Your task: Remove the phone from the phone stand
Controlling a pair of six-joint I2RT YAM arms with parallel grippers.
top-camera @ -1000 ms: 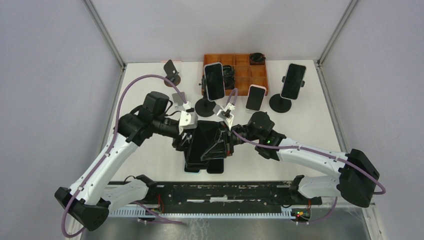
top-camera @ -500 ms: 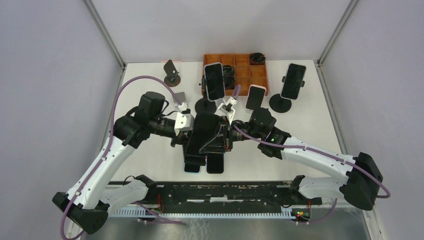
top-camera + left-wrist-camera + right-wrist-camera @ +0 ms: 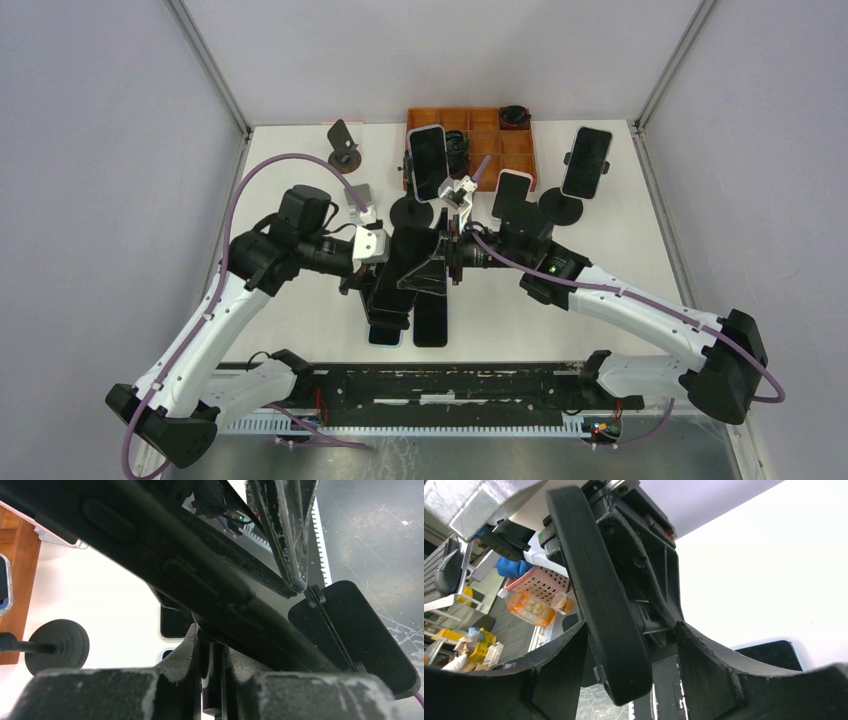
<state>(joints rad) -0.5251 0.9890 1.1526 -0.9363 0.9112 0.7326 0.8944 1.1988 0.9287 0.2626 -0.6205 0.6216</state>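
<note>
A black phone (image 3: 410, 262) sits in a black phone stand and is held in the air over the table's middle, tilted. My left gripper (image 3: 376, 278) is shut on the stand's thin stem (image 3: 220, 672), just under the phone (image 3: 150, 545). The stand's flat base (image 3: 350, 635) hangs to the right in the left wrist view. My right gripper (image 3: 449, 262) reaches in from the right. Its fingers straddle the phone's edge (image 3: 609, 605) and the cradle behind it, open around them (image 3: 629, 645).
Two phones (image 3: 385, 335) (image 3: 431, 325) lie flat near the front edge, under the held phone. Three more phones stand on stands at the back (image 3: 428, 162) (image 3: 512, 195) (image 3: 587, 160). An orange compartment tray (image 3: 480, 125) and an empty stand (image 3: 343, 143) sit at the far edge.
The right gripper has moved toward the far side. The right arm has stretched further forward. The two flat phones show more.
</note>
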